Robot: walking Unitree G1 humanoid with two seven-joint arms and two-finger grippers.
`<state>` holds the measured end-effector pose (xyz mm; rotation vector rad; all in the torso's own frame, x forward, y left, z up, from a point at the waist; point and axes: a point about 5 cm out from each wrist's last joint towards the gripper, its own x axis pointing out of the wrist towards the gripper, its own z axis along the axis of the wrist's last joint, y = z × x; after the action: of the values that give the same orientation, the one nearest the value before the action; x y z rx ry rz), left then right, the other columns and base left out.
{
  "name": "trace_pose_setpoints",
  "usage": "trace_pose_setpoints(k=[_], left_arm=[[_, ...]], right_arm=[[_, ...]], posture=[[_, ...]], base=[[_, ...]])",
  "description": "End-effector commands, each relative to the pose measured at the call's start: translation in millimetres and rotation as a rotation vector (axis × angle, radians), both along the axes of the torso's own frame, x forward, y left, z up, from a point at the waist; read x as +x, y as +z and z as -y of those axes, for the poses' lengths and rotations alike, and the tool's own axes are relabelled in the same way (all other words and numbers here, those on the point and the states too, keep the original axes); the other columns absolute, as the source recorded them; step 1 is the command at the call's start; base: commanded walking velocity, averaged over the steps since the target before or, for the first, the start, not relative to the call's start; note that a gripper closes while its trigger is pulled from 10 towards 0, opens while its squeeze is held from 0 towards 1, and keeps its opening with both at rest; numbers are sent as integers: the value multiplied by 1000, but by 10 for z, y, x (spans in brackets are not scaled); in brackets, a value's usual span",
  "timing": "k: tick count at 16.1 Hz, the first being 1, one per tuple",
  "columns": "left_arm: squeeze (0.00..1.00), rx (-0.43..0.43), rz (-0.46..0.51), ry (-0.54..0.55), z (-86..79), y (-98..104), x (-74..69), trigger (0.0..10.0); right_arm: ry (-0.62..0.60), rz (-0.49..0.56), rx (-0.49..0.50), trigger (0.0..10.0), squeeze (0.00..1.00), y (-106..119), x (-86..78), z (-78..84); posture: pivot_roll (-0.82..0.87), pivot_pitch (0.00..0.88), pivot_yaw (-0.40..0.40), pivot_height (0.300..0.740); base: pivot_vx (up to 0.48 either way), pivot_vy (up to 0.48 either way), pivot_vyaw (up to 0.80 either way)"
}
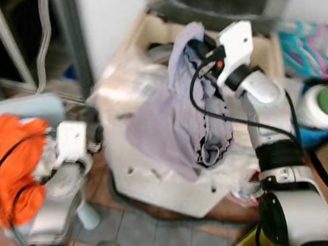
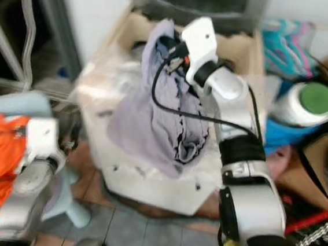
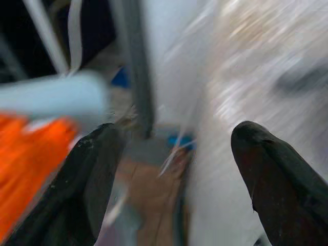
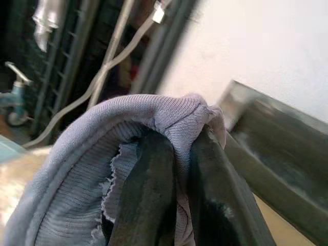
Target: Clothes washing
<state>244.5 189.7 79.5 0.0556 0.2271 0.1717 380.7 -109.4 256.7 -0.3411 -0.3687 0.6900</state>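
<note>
**Operator:** What have you got in the right gripper (image 4: 177,169), and how will it behave?

**Spotter:** You have a lavender ribbed knit garment (image 1: 179,116) pinched at its top edge. In the right wrist view your two black fingers are closed together with a fold of the cloth draped over and between them. The rest hangs in a long slack drape over the open top of the white washing machine (image 1: 163,187), its lower end resting on the machine's front. I'd judge it light, soft and limp: it will swing, stretch and trail behind any move you make, and the hanging part could catch on the machine's rim.

**Operator:** Is the hold good enough?

**Spotter:** You're holding only one bunched fold near an edge, so a thin knit like this could slide out if you jerk it. A deeper bite into bunched cloth would hold better, in my judgement.

**Operator:** And the left side?

**Spotter:** Your left gripper (image 3: 174,169) is spread wide and holds nothing, low beside the machine's white flank. An orange cloth (image 1: 9,166) lies bunched close to your left arm; the views are blurred there, so I can't tell if it touches.
</note>
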Motion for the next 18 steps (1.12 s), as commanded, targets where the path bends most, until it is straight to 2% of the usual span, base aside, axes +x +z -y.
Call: trace_pose_setpoints(k=[1,2,3,4,5,7,8,9,10,11,13,15,16,17,18], left_arm=[[0,1,8,1,-43,49,-17,10000],[0,5,-18,-10,-89,-11,-148,10000],[0,12,-40,-6,-112,-58,-199,10000],[0,11,-48,0,-122,-74,-198,10000],[0,10,-40,-2,-115,-56,-153,10000],[0,7,-26,-5,-91,-25,-96,10000],[0,4,-18,-11,-68,-5,-63,10000],[0,2,-16,-20,-48,4,-48,10000],[0,0,-20,-20,-43,-2,-45,10000],[0,-1,-20,-23,-36,-3,-45,10000],[0,-1,-26,-21,-37,-10,-41,10000],[0,-3,-24,-22,-29,-10,-29,10000],[0,-2,-25,-23,-21,-10,-17,10000],[0,-2,-24,-23,-19,-8,-10,10000],[0,-2,-24,-23,-19,-8,-10,10000]], right_arm=[[18,63,-2,10000,0,157,-16,-27],[9,82,5,10000,0,270,26,-14],[1,92,5,10000,0,342,62,-4],[-26,96,23,10000,0,427,106,17],[-101,86,52,10000,0,569,195,71],[-206,62,97,10000,0,711,282,164],[-296,49,153,10000,0,816,328,265],[-461,52,240,10000,0,950,365,484],[-546,56,286,10000,0,995,371,608],[-675,71,327,10000,0,1021,365,814],[-792,59,371,10000,0,943,354,1034],[-740,-36,331,10000,0,700,395,980],[-622,-175,285,10000,565,367,424,840],[-559,-221,259,10000,1000,184,411,781],[-553,-224,257,10000,1000,173,409,777]], posture=[[-9,0,-10,740],[-8,0,-10,740],[-7,0,-10,740],[-7,0,-11,740],[-6,0,-13,740],[-5,0,-13,740],[-4,0,-15,740],[-5,0,-14,740],[-5,0,-14,740],[-4,0,-14,740],[-5,0,-14,740],[-8,0,-14,740],[-8,0,-13,740],[-10,0,-12,740],[-11,0,-11,740]], base=[[0,0,625],[300,0,613],[319,0,600],[319,0,550],[319,0,0],[319,0,0],[300,0,0],[292,0,0],[251,0,0],[0,0,0],[0,0,0],[0,0,0],[0,0,0],[0,0,0],[0,0,0]])
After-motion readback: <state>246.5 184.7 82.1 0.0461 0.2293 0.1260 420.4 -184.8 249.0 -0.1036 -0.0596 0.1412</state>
